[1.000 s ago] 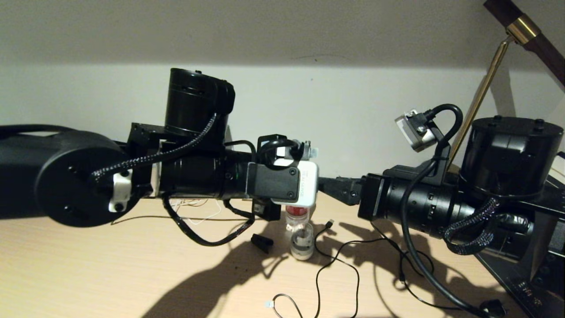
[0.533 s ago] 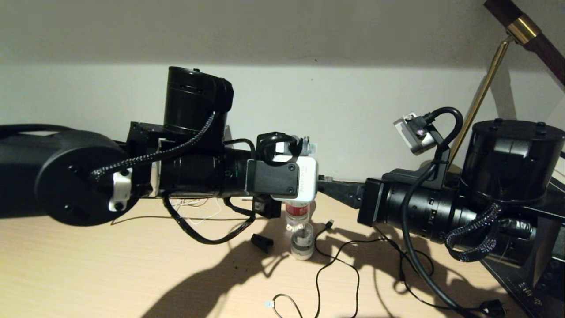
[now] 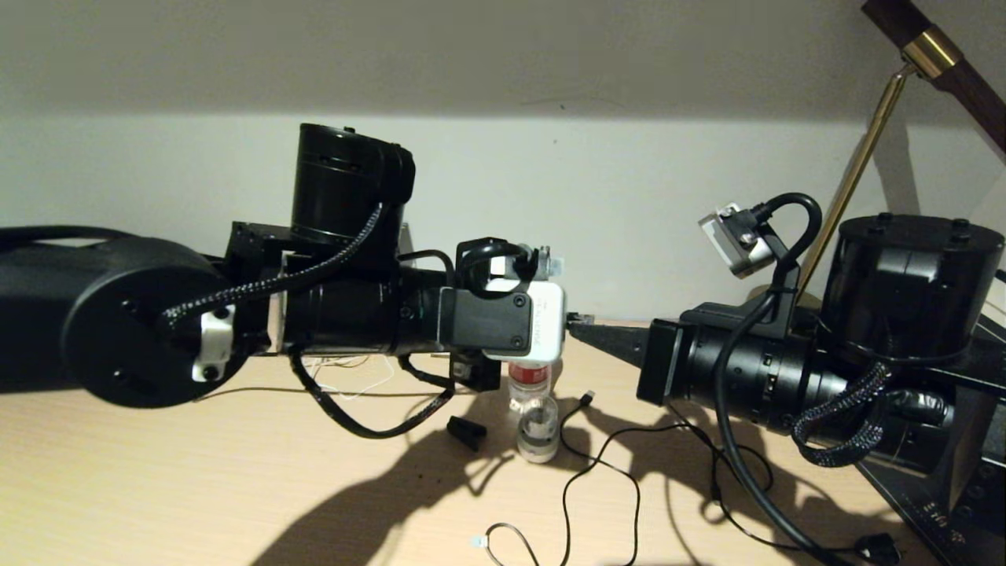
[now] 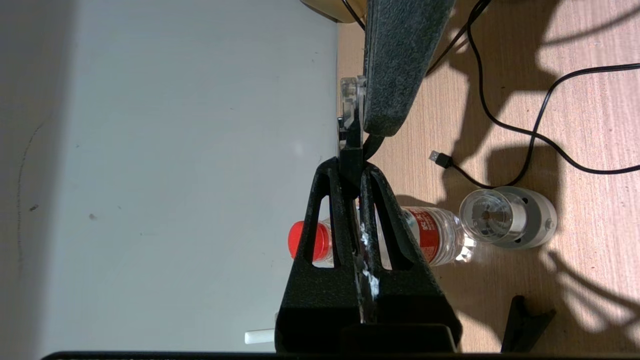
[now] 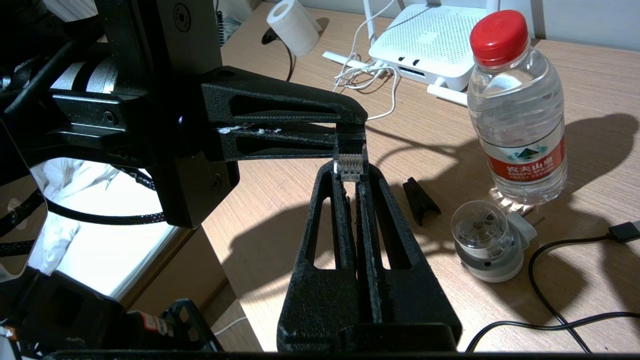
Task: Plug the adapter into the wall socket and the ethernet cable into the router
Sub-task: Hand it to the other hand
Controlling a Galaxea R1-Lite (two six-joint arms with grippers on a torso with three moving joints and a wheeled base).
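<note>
The clear plug of the ethernet cable (image 5: 350, 160) is pinched above the worktop (image 5: 280, 200) by both shut jaws, left gripper (image 4: 352, 172) and right gripper (image 5: 350, 175), probably so it can be passed across toward the router (image 5: 425, 45).

- We see a pale matt wood-grain table (image 5: 280, 200).
- Beside the glossy clear plastic bottle (image 5: 517, 115) we see a smooth white plastic router (image 5: 425, 45).
- We note rough matt black gripper fingers (image 5: 340, 225).
</note>
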